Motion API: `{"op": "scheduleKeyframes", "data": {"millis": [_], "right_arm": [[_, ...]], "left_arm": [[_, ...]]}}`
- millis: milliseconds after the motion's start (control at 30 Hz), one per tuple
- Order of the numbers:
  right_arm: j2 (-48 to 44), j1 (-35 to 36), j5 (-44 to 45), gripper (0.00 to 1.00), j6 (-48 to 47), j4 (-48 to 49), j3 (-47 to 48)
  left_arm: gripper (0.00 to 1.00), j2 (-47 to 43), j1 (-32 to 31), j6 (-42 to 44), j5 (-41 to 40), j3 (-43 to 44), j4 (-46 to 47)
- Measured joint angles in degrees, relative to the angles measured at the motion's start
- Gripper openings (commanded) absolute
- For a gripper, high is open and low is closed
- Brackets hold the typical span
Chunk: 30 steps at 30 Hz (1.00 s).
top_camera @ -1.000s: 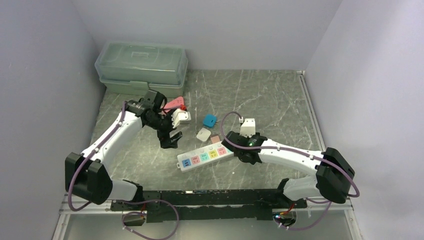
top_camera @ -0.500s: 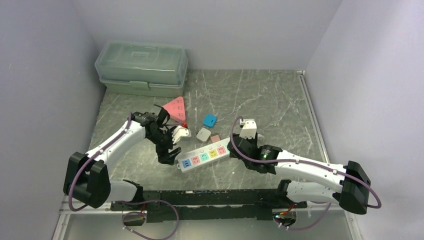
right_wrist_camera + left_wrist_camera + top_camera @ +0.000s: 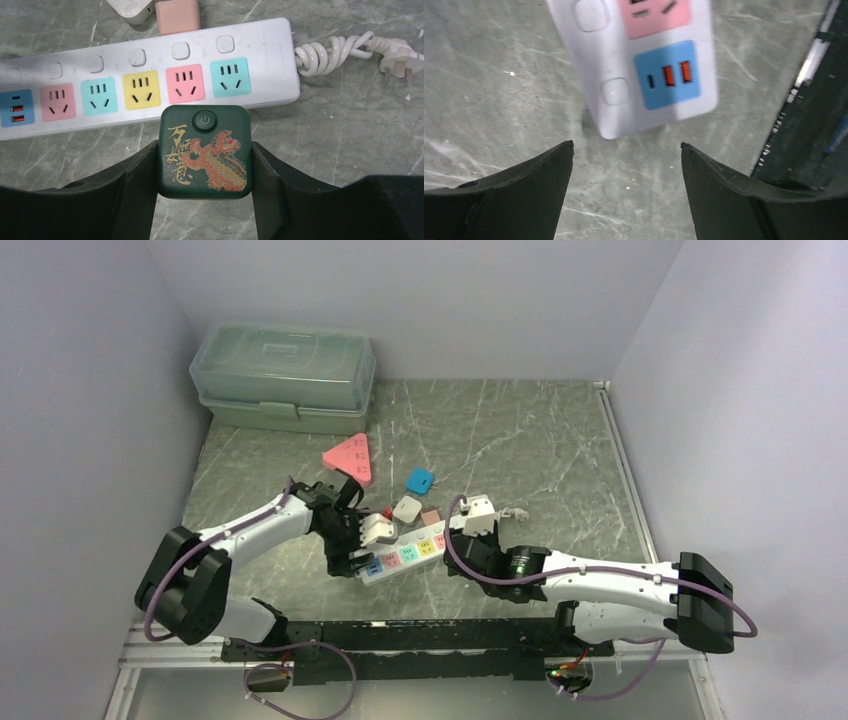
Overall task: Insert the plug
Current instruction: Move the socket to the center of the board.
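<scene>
The white power strip (image 3: 150, 50) with coloured sockets lies on the marble table; it also shows in the top view (image 3: 405, 552). My right gripper (image 3: 204, 146) is shut on a dark green plug (image 3: 204, 160) with a gold and red lion print, held just in front of the strip's near edge, below the pink and cyan sockets. In the top view the right gripper (image 3: 466, 546) is at the strip's right end. My left gripper (image 3: 626, 147) is open and empty, its jaws just short of the strip's blue USB end (image 3: 666, 75); in the top view it (image 3: 347, 562) is at the strip's left end.
The strip's coiled cord (image 3: 330, 50) and its own plug (image 3: 397, 62) lie to the right. A pink adapter (image 3: 177, 15) and a white adapter (image 3: 131, 7) lie behind the strip. A blue adapter (image 3: 419, 481), a pink triangle (image 3: 350, 458) and a green lidded box (image 3: 285, 375) are farther back.
My left arm has come down and nearer, from beside the pink triangle to the strip's left end. My right arm has shifted left and nearer along the strip's right end.
</scene>
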Motion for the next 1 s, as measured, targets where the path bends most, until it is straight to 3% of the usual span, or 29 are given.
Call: {"op": "scheduleKeyframes", "data": {"millis": [567, 733, 900, 1000], "right_arm": [[-6.21, 2.21, 0.09, 0.0, 2.45, 0.11, -3.78], [-6.01, 2.51, 0.5, 0.0, 2.03, 0.2, -3.72], [-3.85, 2.54, 0.76, 0.0, 0.66, 1.44, -2.25], [-0.28, 2.71, 1.14, 0.0, -0.5, 2.49, 0.87]], "left_arm": [[0.77, 14.29, -0.07, -6.97, -7.54, 8.24, 13.42], [0.85, 14.25, -0.07, -8.2, -7.39, 11.69, 13.53], [0.99, 7.78, -0.04, -8.72, -6.78, 11.78, 9.94], [1.0, 4.04, 0.55, -9.46, -6.6, 12.85, 6.43]]}}
